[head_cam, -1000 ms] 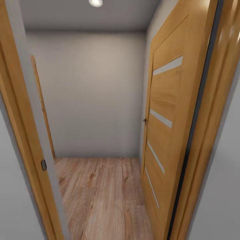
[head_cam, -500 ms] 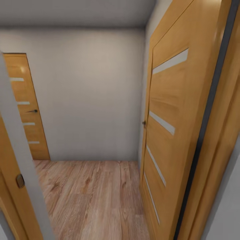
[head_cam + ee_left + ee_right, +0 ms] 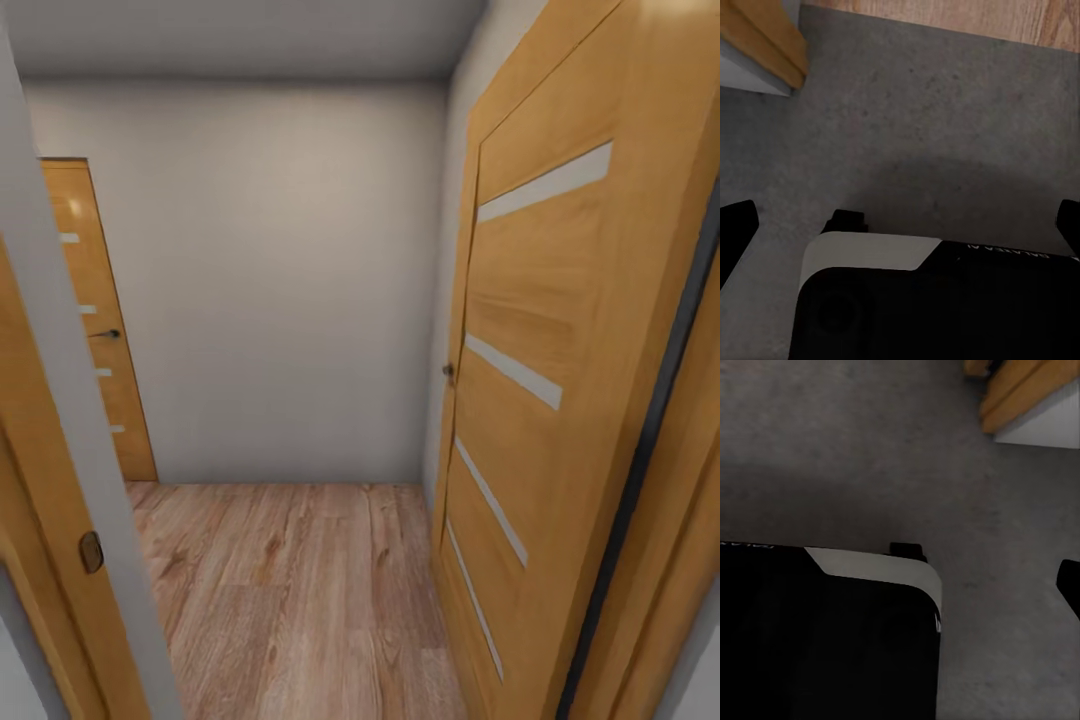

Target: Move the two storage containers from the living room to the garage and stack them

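Jaws of both grippers stand wide apart and hold nothing; no bin is being carried.

In the left wrist view the left gripper [image 3: 900,225] shows dark fingertips [image 3: 736,225] at opposite edges, with only grey concrete floor [image 3: 945,120] and the robot's own base [image 3: 937,300] between them. The right gripper [image 3: 1050,585] shows just one fingertip [image 3: 1069,581], so its jaws look open, though less surely. The head view looks through a doorway into a small hall with plank floor [image 3: 300,600], a grey wall [image 3: 280,280], an open door [image 3: 540,380] at right and a shut door [image 3: 95,320] far left. The two bins are not to be seen, so their place and contents cannot be told. Judging by this, the robot is in transit, empty-handed, and any carrying and stacking still lies ahead.
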Motion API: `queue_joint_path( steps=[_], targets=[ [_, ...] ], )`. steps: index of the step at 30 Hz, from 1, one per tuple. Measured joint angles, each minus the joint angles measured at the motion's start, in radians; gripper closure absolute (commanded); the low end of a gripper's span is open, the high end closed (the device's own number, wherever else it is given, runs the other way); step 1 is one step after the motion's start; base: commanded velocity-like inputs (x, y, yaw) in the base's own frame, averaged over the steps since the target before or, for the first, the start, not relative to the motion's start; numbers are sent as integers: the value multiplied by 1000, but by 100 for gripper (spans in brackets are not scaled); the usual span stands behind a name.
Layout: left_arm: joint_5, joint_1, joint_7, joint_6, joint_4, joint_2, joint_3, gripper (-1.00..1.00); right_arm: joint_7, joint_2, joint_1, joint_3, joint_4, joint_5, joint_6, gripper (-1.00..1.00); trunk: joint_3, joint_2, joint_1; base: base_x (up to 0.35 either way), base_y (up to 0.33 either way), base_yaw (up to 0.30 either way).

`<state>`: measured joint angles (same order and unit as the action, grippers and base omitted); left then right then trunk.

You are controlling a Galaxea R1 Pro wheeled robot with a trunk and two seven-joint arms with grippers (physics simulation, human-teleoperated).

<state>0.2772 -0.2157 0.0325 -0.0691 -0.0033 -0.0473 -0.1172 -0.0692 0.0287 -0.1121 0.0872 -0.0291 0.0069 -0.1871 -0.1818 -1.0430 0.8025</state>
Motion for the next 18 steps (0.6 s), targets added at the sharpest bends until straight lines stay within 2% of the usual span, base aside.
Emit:
queue_joint_path(
  steps=[6,12,18],
  targets=[
    [0,0,0,0,-1,-1,0,-100,0,0,0,0,0,0,0,-100,0,0,0,0,27,21],
    [0,0,0,0,-1,-1,0,-100,-3,0,0,0,0,0,0,-100,0,0,0,0,3,146],
    [0,0,0,0,0,-2,0,-100,-8,-3,0,1,0,0,-2,-100,0,0,0,47,0,11]
  ],
)
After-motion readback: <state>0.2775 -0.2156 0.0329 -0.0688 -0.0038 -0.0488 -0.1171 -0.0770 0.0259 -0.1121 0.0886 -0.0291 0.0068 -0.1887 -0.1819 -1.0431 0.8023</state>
